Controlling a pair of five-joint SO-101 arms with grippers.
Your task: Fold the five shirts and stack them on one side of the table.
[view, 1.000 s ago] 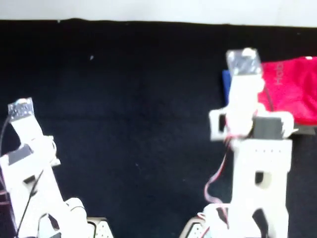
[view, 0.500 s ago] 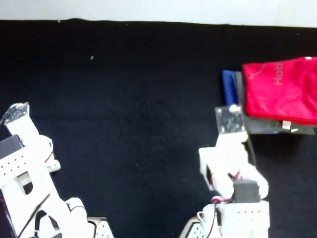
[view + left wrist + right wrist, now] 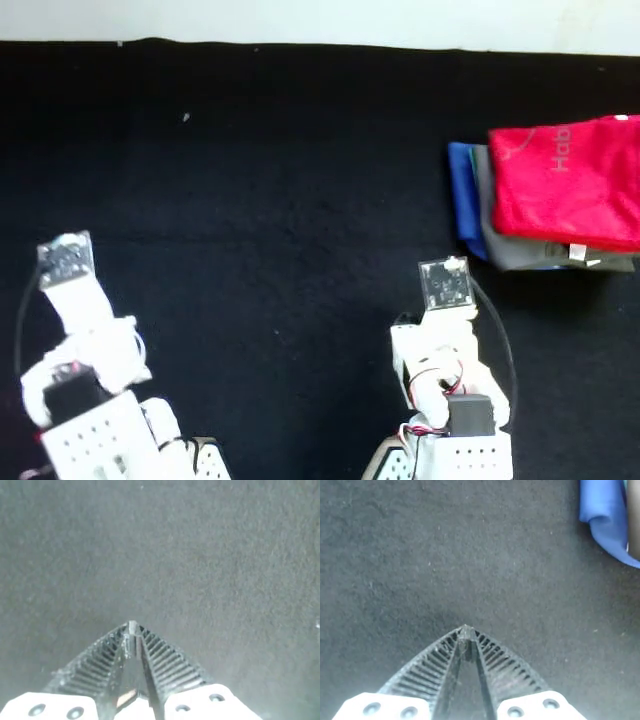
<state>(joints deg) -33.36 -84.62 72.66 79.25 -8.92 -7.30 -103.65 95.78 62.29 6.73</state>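
Seems to be the closing stage: stack of folded shirts (image 3: 545, 215) lying at the right side of the black table (image 3: 280, 180), red shirt (image 3: 565, 180) on top, grey shirt (image 3: 530, 250) and blue shirt (image 3: 463, 195) peeking out beneath; full five not countable. Clenched and empty, left gripper (image 3: 133, 630) and right gripper (image 3: 465, 632), both low over the tabletop and apart from the stack. Next, probably just parking both arms.

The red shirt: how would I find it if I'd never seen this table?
Look down on the black table and go to its right edge, where a pile of folded shirts sits. The red shirt lies on top, the only red one; a grey shirt and a blue shirt peek out from under it.
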